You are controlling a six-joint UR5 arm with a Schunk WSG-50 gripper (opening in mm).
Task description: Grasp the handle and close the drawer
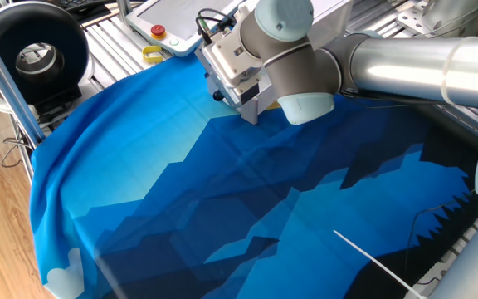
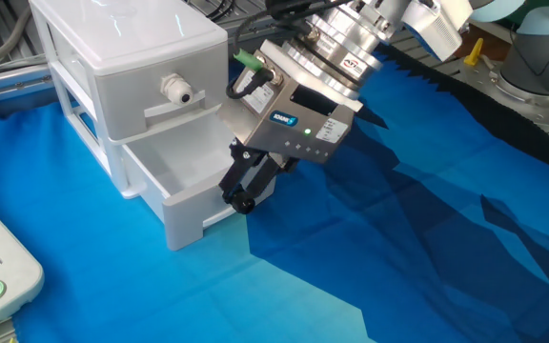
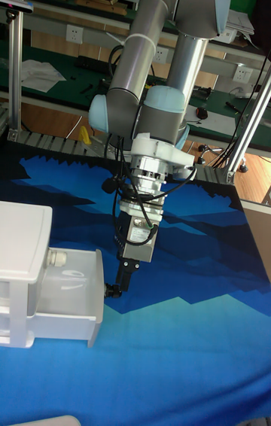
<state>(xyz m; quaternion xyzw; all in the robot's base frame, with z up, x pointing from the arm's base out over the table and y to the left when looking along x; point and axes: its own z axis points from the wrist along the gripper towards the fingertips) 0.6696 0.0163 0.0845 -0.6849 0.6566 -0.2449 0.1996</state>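
Drawer (image 2: 174,181) pulled open from white cabinet (image 2: 127,57), pincer (image 2: 244,193) at drawer front, fingers (image 2: 254,178) closed around black handle (image 2: 241,202), blue cloth (image 2: 398,248) over bench.

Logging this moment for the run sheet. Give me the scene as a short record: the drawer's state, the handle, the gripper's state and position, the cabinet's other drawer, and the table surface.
drawer: lower one of the white cabinet, pulled out, inside looks empty
handle: black knob on the drawer front, between the fingertips
gripper: tilted down at the drawer front, fingers at the knob; whether it is clamped cannot be told
upper drawer: closed, white knob
surface: blue patterned cloth
task status: drawer not yet closed
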